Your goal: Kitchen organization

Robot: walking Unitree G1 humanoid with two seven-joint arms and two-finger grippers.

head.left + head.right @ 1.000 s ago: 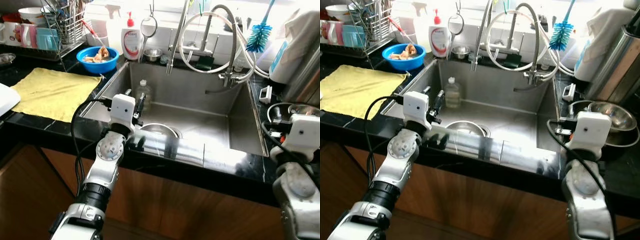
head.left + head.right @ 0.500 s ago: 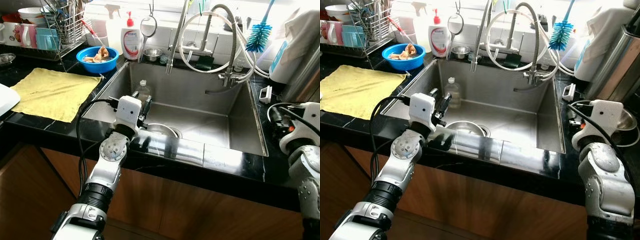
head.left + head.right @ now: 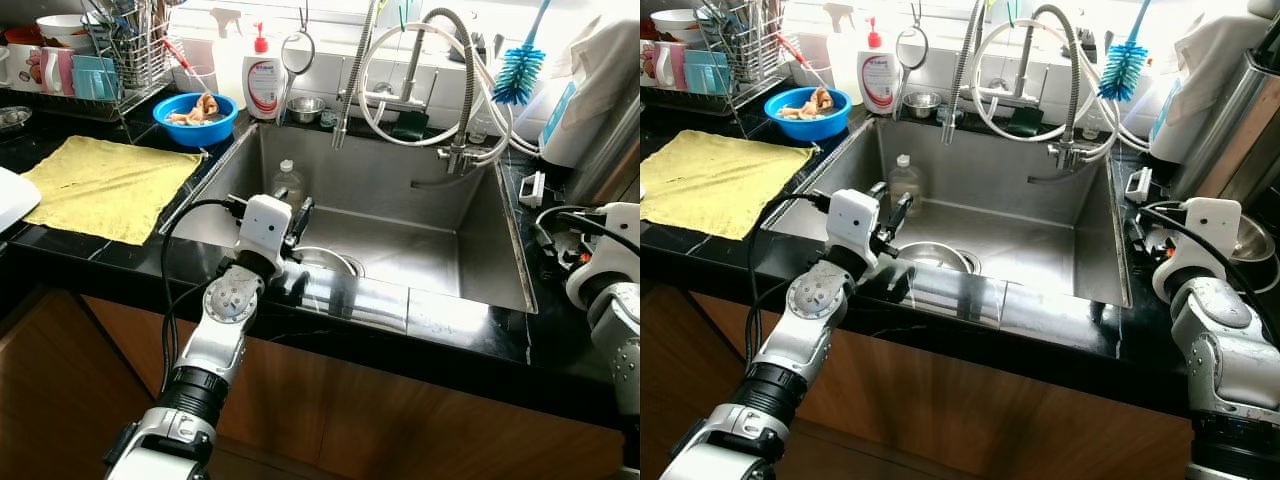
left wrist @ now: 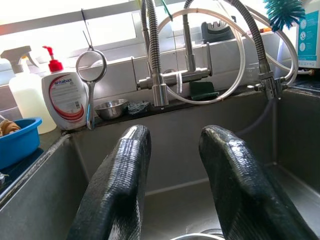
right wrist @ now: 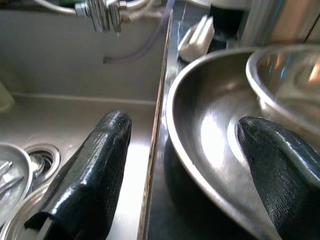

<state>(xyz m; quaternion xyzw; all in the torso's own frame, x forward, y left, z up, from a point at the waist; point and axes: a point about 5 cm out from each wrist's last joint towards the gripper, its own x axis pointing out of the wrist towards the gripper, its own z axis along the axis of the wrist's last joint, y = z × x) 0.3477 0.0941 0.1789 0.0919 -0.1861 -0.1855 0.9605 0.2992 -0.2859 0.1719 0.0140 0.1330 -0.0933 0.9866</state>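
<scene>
Black polished stone runs around a brushed steel sink, its front edge glaring with reflected light. Down in the basin near the drain sits a shiny steel bowl, partly hidden behind the left gripper, whose textured black fingers are spread moderately apart above it, holding nothing. A clear plastic bottle stands against the basin's back wall. On the counter right of the sink, the right gripper straddles the rim of a large steel bowl, fingers wide, one inside; a second bowl nests there, cut off. A wrinkled yellow cloth lies left.
</scene>
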